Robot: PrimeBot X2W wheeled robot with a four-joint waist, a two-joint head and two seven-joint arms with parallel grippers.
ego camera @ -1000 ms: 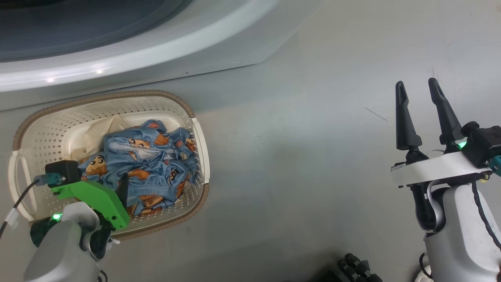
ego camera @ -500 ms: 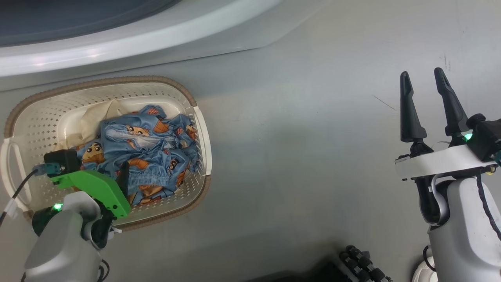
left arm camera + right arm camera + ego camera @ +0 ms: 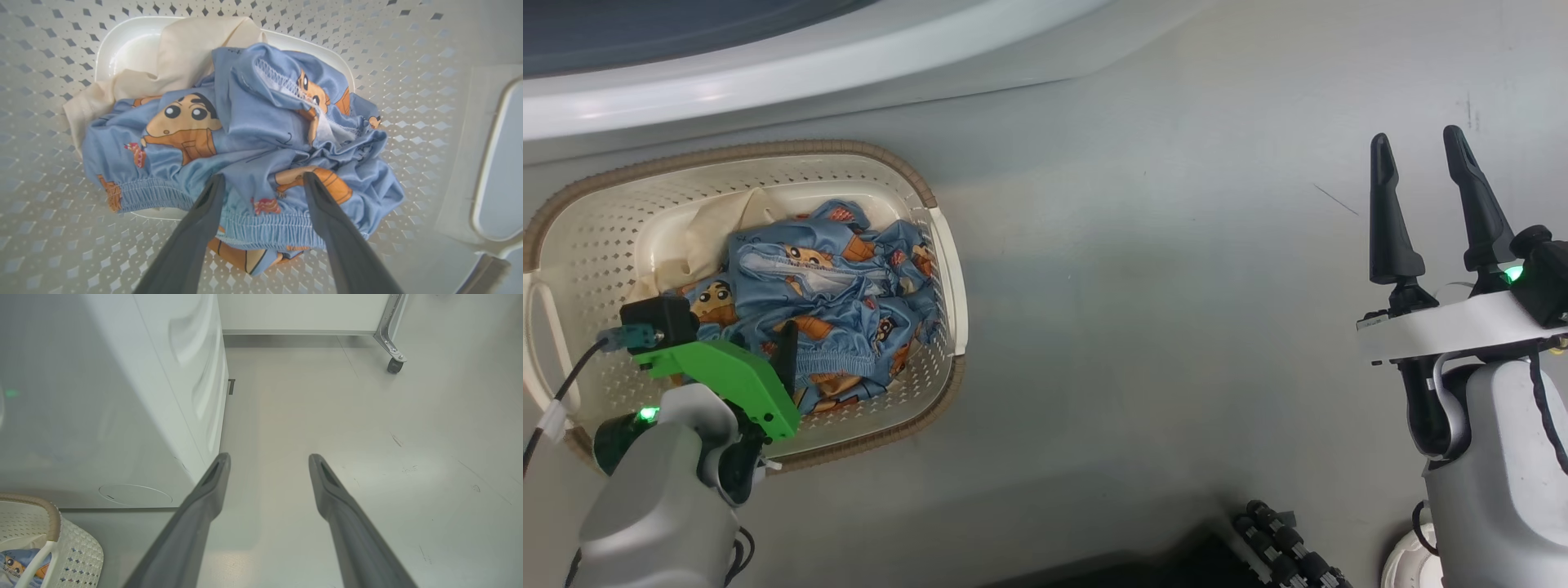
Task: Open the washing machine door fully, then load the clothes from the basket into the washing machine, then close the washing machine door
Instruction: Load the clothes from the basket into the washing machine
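The cream perforated basket (image 3: 605, 245) with its brown rim stands on the floor below the white washing machine (image 3: 792, 57). In it lie the clothes: a crumpled light-blue garment (image 3: 253, 134) with orange cartoon figures, over a cream cloth (image 3: 184, 53). My left gripper (image 3: 263, 179) points down into the basket, open, its fingertips at the blue garment's surface near the elastic waistband. In the head view the left gripper (image 3: 783, 359) is largely hidden behind its green mount. My right gripper (image 3: 1421, 155) hangs open and empty over bare floor at the right. Whether the dark curve at the top is the washing machine door, I cannot tell.
The washer's white side panel (image 3: 122, 396) stands left of my right gripper (image 3: 269, 459), with the basket's corner (image 3: 77, 547) low at the left. A white unit on a caster wheel (image 3: 394, 365) stands farther back. Black ribbed parts (image 3: 1282, 547) of my base lie at the bottom edge.
The head view has shifted: washer and basket slid up in the picture. The left gripper stays over the blue garment. Both grippers remain open.
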